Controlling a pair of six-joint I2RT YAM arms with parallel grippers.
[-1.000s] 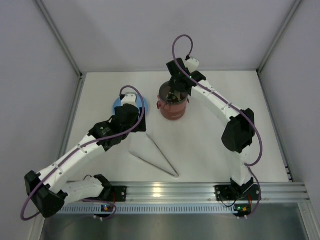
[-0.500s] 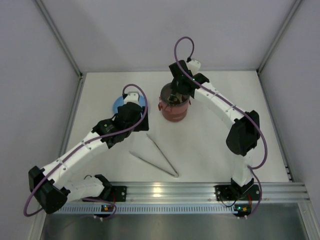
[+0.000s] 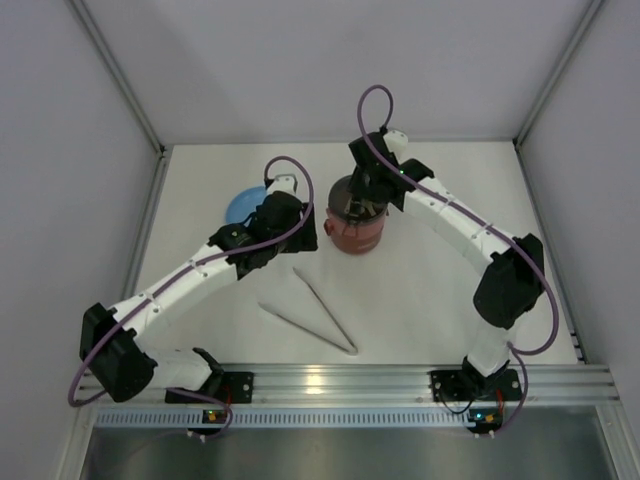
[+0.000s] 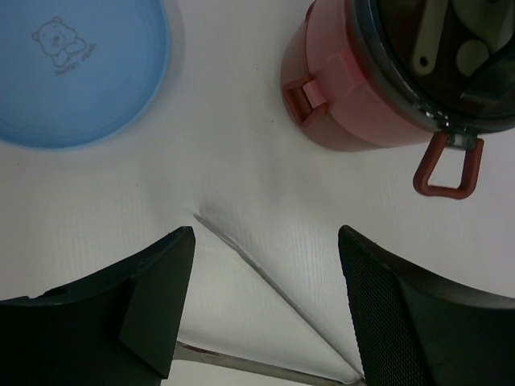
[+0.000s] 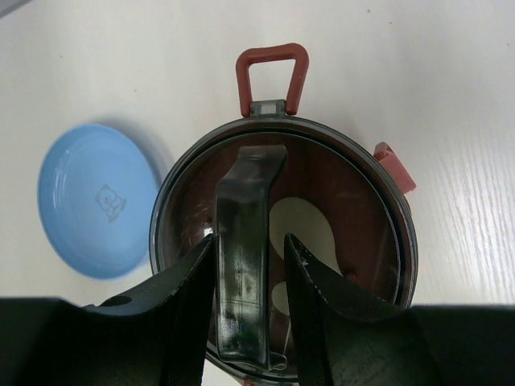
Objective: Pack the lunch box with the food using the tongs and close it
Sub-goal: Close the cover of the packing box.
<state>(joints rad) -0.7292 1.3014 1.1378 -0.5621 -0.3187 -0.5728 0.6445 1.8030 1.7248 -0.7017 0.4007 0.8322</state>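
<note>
Three grey walls [image 3: 350,60]; white table [image 3: 430,290] bears lunch box [image 3: 355,240], tongs [image 3: 325,309]

Upright toward the far side of the table: lunch box [image 3: 357,232], dark-red bowls stacked, capped with a grey-rimmed cover [image 5: 346,209] with a dark handle bar [image 5: 245,241] across it. Red loop latch [image 5: 272,71] sticking out at the rim (a second red clasp lower on the side). Nearer, flat on the table, well apart: tongs [image 3: 324,310], slim silver V, joint toward the near right, tips splayed far-left.

lunch box [image 4: 346,112]: cropped top-right | tongs [image 4: 273,292]: joint behind left end effector [image 4: 265,237]
</note>
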